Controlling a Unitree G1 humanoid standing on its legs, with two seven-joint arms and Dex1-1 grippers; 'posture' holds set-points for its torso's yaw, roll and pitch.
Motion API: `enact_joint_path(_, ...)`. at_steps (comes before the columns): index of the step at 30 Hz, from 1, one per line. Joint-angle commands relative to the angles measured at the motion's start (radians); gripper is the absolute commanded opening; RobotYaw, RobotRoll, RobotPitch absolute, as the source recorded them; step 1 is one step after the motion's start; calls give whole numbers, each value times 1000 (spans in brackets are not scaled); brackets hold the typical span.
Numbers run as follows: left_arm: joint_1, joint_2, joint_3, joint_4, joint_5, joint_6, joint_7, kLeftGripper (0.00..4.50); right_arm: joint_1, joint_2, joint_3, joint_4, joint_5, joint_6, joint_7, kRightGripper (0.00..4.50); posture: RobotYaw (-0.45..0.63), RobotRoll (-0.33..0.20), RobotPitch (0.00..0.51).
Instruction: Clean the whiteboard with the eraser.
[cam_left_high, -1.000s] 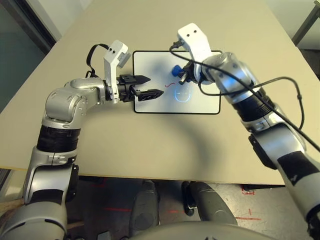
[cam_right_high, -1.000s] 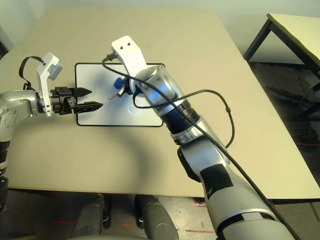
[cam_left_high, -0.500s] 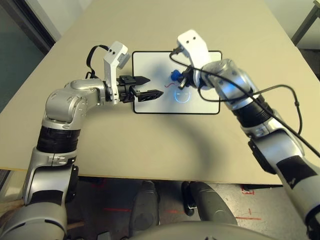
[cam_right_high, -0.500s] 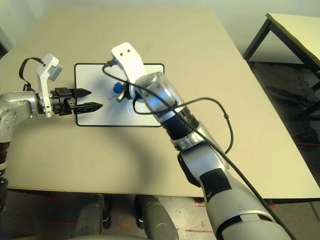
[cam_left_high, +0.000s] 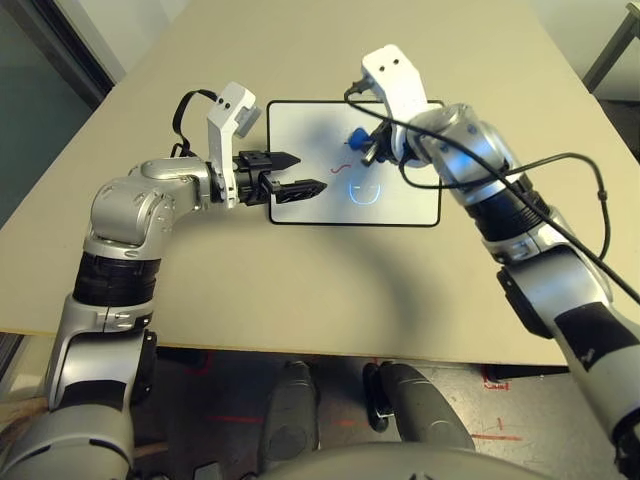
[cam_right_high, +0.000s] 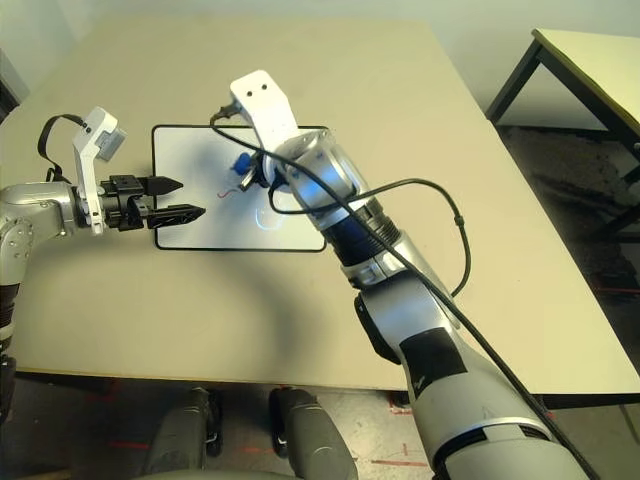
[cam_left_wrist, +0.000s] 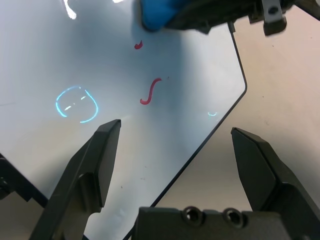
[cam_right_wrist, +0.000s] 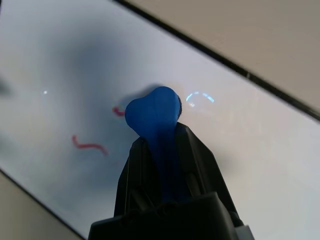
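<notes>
Eraser (cam_right_wrist: 159, 117) time: the right claw (cam_right_wrist: 162, 140) holds it tight, over the far part of the whiteboard (cam_left_high: 300, 215). The eraser is held above the board, not wiping right now. The left claw (cam_left_wrist: 172, 130) is wide and holds no thing, at the board's left side. A red squiggle (cam_left_wrist: 151, 91) and a small red bit (cam_left_wrist: 138, 45) are on the board. Next, the eraser should press flat and rub the red bit, then the squiggle.

Whiteboard (cam_left_high: 300, 212): white, thin black frame, rounded corners, flat on the bench. Red squiggle and a smaller red mark on it, plus a pale blue smiley circle. Eraser (cam_right_wrist: 152, 112): bright blue, rounded end, narrower middle, clamped between the right gripper's fingers (cam_right_wrist: 197, 155), over the board beside the smaller red mark.
</notes>
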Motion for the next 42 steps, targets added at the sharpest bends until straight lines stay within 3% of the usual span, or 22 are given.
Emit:
enact_joint_path(1,11,5,2,-7,-5,5,0,4500,21,13,10,-11,-1,19,6,618,-27,0,140)
enact_joint_path(12,12,5,3,-19,-12,17,9,4500,143,34,110,-212,16,146,39,618,-26,0,143)
enact_joint_path(25,14,6,2,-21,-17,18,12,4500,-19,46,-16,21,6,-10,-20,618,-26,0,139)
enact_joint_path(36,1,8,-2,-12,-18,20,11,4500,125,59,89,-137,12,85,20,618,-24,0,139)
enact_joint_path(42,4,10,-1,-13,-20,20,11,4500,102,51,66,-99,4,64,14,618,-24,0,142)
